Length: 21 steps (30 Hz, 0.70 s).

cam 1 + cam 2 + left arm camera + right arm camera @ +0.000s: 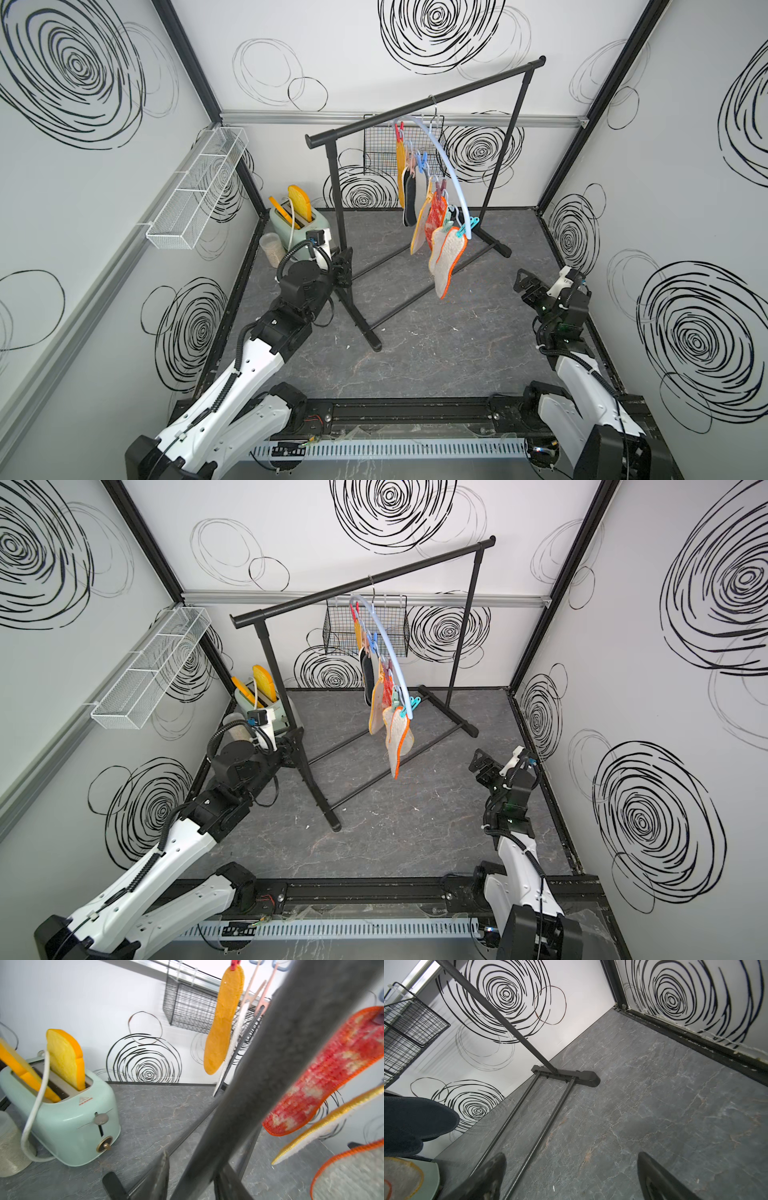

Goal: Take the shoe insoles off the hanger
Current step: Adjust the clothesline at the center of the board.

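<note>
The pale-blue hanger [444, 158] [388, 646] hangs by its metal hook from the black garment rail [415, 106]. Several shoe insoles [432, 224] are pegged along it. Among them are a red-orange mesh one [324, 1076], an off-white one with an orange rim [446, 266] [397, 746] and a dark one [409, 195] [415, 1118]. My left gripper [343, 266] [293, 746] [195, 1159] is shut on the rail's left upright post [270, 1064], well left of the insoles. My right gripper [525, 284] [482, 760] [572, 1155] stands open and empty, low to their right.
A mint-green toaster [297, 226] [68, 1118] holding yellow pieces and a jar [270, 247] stand at the back left. A black wire mesh basket [382, 145] hangs on the back wall, a white one [199, 187] on the left wall. The rail's feet [365, 328] [571, 1076] rest on the floor.
</note>
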### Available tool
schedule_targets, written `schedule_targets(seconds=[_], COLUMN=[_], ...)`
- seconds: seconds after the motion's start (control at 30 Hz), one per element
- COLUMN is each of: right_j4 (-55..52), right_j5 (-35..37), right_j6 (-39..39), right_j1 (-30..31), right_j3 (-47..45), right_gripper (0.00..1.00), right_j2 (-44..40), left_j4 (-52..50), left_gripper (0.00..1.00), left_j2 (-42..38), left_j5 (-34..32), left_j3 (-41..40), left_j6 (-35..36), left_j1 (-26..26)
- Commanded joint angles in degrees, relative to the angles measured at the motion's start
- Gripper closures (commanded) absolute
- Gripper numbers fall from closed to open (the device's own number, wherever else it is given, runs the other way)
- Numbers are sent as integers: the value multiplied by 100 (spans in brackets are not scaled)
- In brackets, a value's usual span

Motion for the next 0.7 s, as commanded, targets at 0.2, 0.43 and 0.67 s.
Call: schedule_targets(seconds=[0.2,0.43,0.67], right_j4=[61,-370,-722], right_j5=[-535,-301,-387], right_j6=[-483,-990,-1209], right_j1=[211,965,1332], right_j3=[568,1263,1787], right_gripper=[1,2,2], right_j2=[611,1068,1183], left_j4=[630,629,447], left_gripper=[58,53,48], left_j2=[554,596,439], left_j5=[559,862,824], left_j3=[183,161,258], left_j6=[-571,-837,-796], left_j1=[1223,1729,1789])
